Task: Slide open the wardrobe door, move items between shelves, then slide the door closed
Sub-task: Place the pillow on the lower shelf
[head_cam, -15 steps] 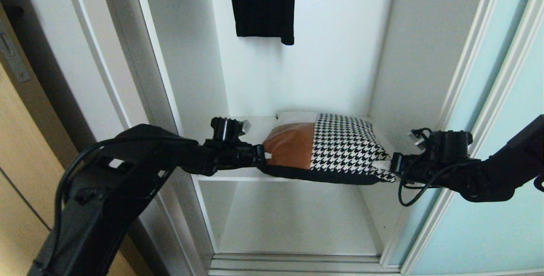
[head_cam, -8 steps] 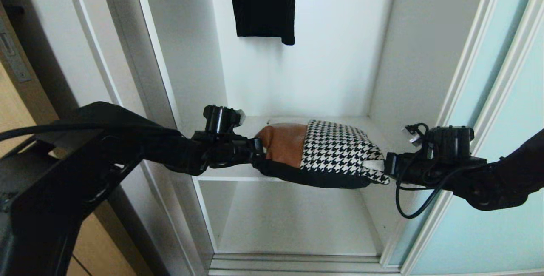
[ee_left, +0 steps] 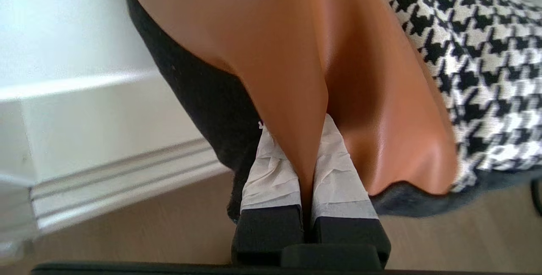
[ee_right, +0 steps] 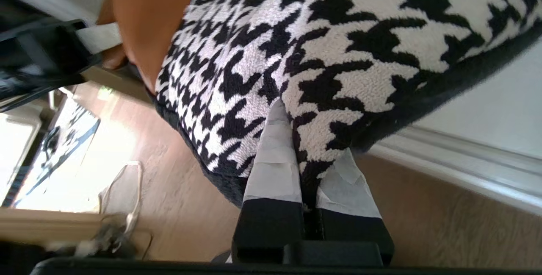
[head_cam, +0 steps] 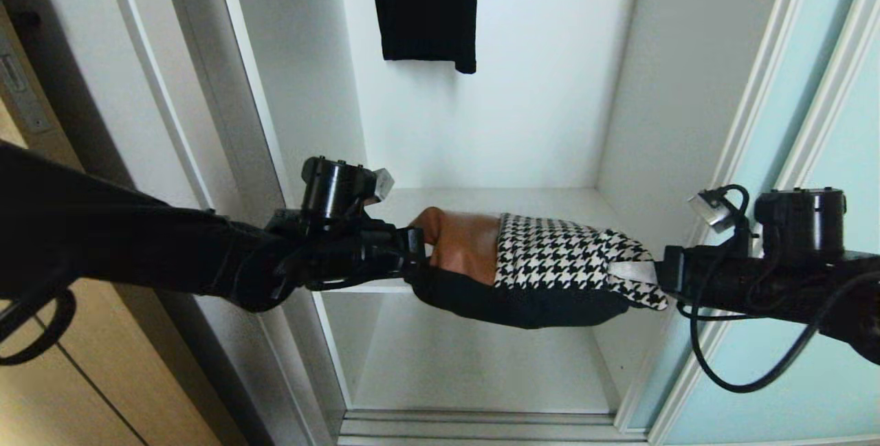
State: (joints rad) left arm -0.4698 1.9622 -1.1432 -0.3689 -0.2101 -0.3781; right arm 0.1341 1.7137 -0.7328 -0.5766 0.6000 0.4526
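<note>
Cushion (head_cam: 529,267) hangs between the two grippers in front of the open wardrobe, sagging in the middle so its black underside bulges downward. Its tan-brown leather part lies toward the left gripper (head_cam: 421,253) and its houndstooth part toward the right gripper (head_cam: 650,273). The left gripper is clamped nearly flat on a pinched fold of the leather edge; in the left wrist view its taped fingers (ee_left: 271,173) stand side by side with only that thin ridge of leather between them. The right gripper is likewise squeezed tight on the houndstooth corner, its taped fingers (ee_right: 275,165) pressed on the fabric seam in the right wrist view.

Behind the grippers, farther into the wardrobe, sits the upper shelf (head_cam: 550,198), a flat white board whose surface is bare where it shows; the cushion's far edge overlaps the shelf's front lip in the head view, and whether it touches cannot be told. Below the grippers lies the lower shelf (head_cam: 481,363), well apart from the cushion's underside. Above and behind the left gripper a plain black garment (head_cam: 425,6) hangs against the white back wall. Beyond the right gripper, on its outer side, stands the sliding wardrobe door (head_cam: 811,157), its frosted aqua glass pushed aside. On the outer side of the left arm a tan wood-grain door (head_cam: 82,405) shows.
</note>
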